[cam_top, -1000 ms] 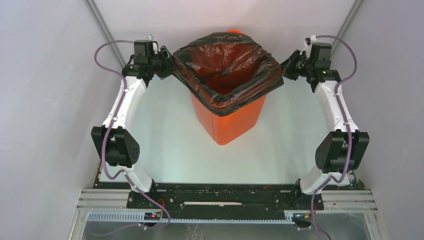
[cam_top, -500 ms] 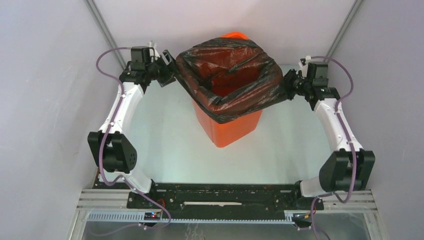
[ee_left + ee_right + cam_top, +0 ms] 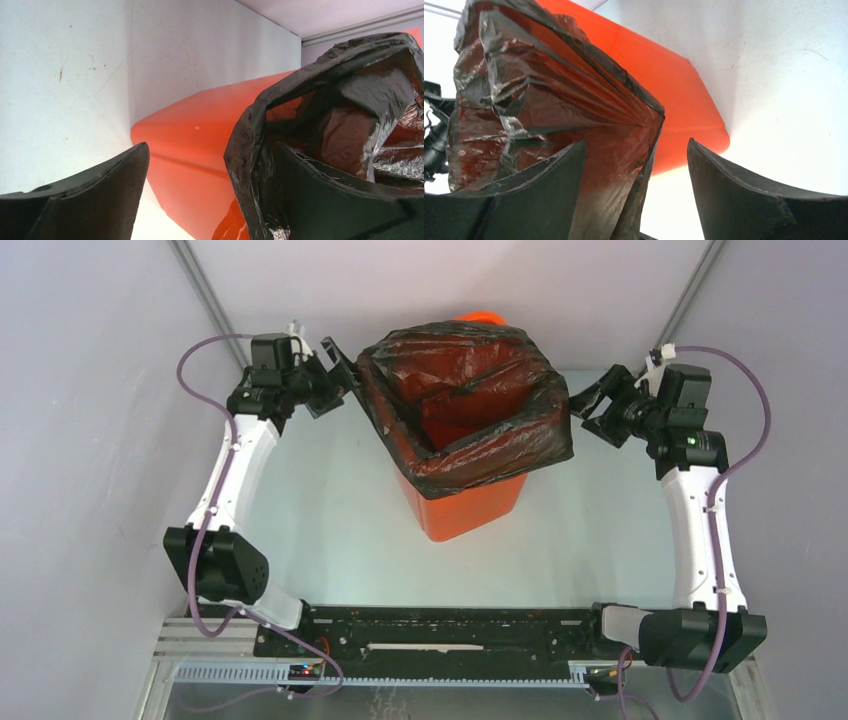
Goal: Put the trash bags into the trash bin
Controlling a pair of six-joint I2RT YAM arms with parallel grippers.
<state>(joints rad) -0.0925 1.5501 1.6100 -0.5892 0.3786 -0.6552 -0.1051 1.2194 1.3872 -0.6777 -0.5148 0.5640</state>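
Pale table (image 3: 330, 530) spread out under everything, and at its far middle stands the trash bin (image 3: 468, 508), bright orange, upright, tapering down to its base. Over its mouth sits the trash bag (image 3: 505, 435), glossy black and wrinkled, sunk down inside so the orange glows through the thin film. Its edge is folded outward over the rim and hangs as a dark collar round the upper walls. The bin's lower near face shows bare, plus a sliver of rim at the far edge.

On to the arms: left arm (image 3: 235, 455) reaches up the left side, right arm (image 3: 700, 530) up the right, each looped with a purple cable (image 3: 195, 370).

Left gripper (image 3: 336, 378) sits just beside the bag's left corner, jaws spread wide, gripping nothing. On its wrist view one of the fingers (image 3: 95, 195) is out over the table, and the other is close in by the bag's folded edge; contact there, I cannot tell.

Right gripper (image 3: 588, 408) is just beside the bag's right corner, jaws gaping as well, nothing clamped. Its wrist view has the bag's corner filling part of the gap between the fingers (image 3: 744, 195), with bare table behind the rest
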